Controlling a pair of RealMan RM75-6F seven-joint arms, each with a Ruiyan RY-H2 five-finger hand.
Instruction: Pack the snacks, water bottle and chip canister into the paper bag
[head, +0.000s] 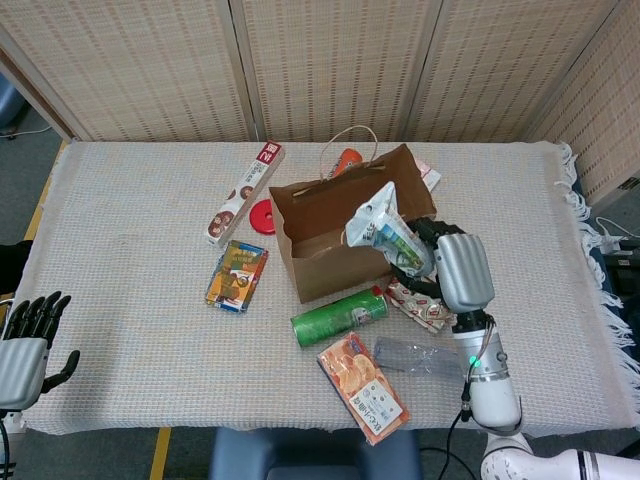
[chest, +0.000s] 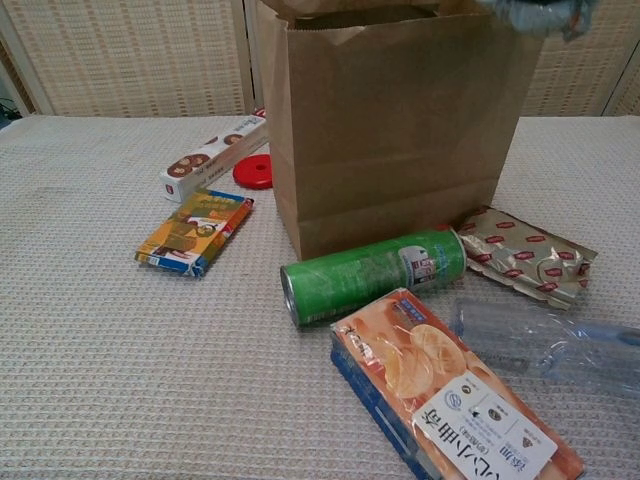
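The brown paper bag stands open at mid-table. My right hand grips a silver and green snack packet over the right side of the bag's mouth; the chest view shows only the packet's edge at the top. In front of the bag lie the green chip canister, the clear water bottle, an orange cracker box and a red and gold packet. My left hand hangs empty off the table's near left corner, fingers apart.
Left of the bag lie a blue and orange snack box, a long white cookie box and a red lid. An orange item and a white packet sit behind the bag.
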